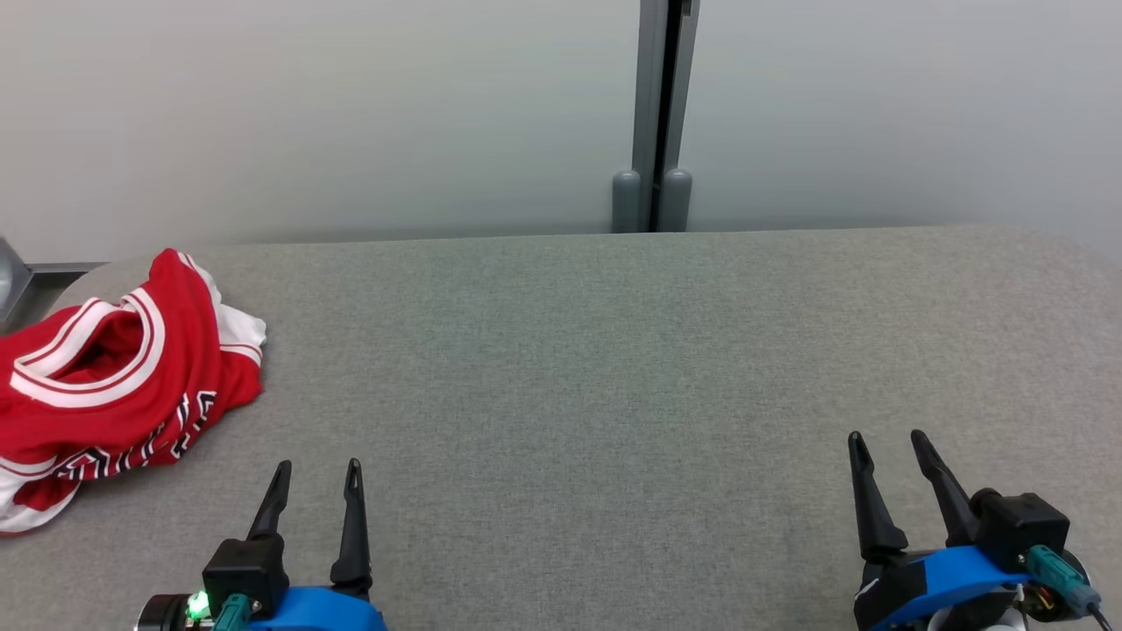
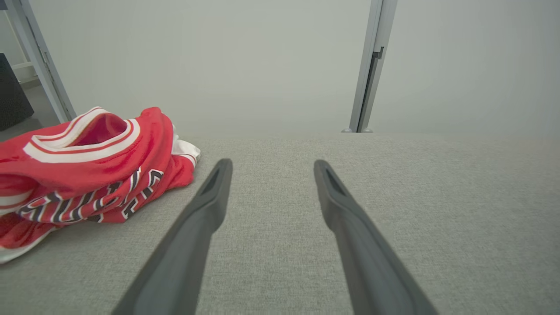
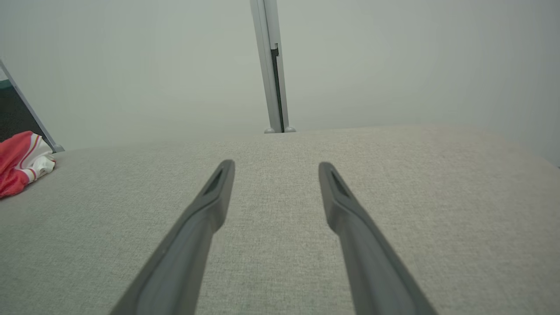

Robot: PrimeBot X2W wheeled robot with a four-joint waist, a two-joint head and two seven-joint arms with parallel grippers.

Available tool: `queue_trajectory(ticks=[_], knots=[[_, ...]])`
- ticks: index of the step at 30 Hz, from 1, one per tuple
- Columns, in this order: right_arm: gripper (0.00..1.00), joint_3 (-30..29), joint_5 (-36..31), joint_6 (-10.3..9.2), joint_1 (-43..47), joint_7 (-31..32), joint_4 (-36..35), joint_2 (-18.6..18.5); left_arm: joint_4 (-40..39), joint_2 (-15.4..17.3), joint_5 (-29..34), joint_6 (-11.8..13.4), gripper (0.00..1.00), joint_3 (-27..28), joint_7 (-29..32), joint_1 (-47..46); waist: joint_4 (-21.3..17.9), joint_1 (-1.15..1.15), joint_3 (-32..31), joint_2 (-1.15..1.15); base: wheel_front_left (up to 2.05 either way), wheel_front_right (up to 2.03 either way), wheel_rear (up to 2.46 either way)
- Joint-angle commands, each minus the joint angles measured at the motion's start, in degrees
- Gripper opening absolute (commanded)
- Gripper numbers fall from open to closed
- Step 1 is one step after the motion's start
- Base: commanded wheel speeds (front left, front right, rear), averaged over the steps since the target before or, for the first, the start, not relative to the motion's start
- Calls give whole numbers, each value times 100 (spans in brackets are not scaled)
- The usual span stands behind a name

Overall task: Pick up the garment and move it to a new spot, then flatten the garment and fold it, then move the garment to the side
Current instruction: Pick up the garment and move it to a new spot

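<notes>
Two dark, long-fingered grippers sit low in the head view. The left gripper [image 1: 317, 464] is at the lower left and the right gripper [image 1: 886, 436] at the lower right. Both point up the frame with their jaws parted to a moderate gap and nothing between them. This looks like a ready stance, with the fingers open in advance for a pinch.

The task's garment is a crumpled red jersey [image 1: 131, 386] of thin sports fabric, with white-and-red striped trim and dark lettering. It lies heaped at the left edge of the head view at mid-height, on the grey woven-cloth table [image 1: 614, 350]. One trimmed opening gapes upward and the lettering is creased under a fold. The cloth runs past the left edge of the frame, so I cannot tell whether any of it hangs off the table.

In the left wrist view the jersey [image 2: 87, 175] fills the left middle of the frame, near the tip of the left-hand finger but apart from it. In the right wrist view only a corner of the jersey [image 3: 19, 159] shows at the far left, well apart from the fingers.

I judge the task to be at its very start, with nothing lifted yet. The left arm is better placed to reach, by swinging toward the left of the frame. The wide centre and right of the table would serve as the new spot. The main risk is pinching a single layer, so that the heap drags rather than lifts.

A grey metal post [image 1: 653, 114] stands at the upper centre between pale wall panels [image 1: 307, 114] behind the table.
</notes>
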Motion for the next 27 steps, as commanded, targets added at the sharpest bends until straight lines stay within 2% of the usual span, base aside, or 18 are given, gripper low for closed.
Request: queue_trajectory(ticks=[1,5,10,20,27], knots=[[100,-17,-14,15,41,-32,-23,-35,-7,29,-26,-1,100,-1,25,-32,59,0,22,0,0,0,0],[100,-34,-19,15,73,-25,-30,-34,26,26,-35,14,100,-26,24,-155,311,0,51,0,0,0,0],[100,-55,52,15,81,-47,-49,-34,17,59,-118,-13,100,23,22,-175,837,0,65,0,0,0,0],[100,20,119,14,4,-85,-21,-35,-227,73,-91,154,100,-2,86,8,1864,0,77,0,0,0,0],[100,91,95,14,-44,-103,16,-35,-367,82,-134,217,100,-20,113,147,2216,0,125,0,0,0,0]])
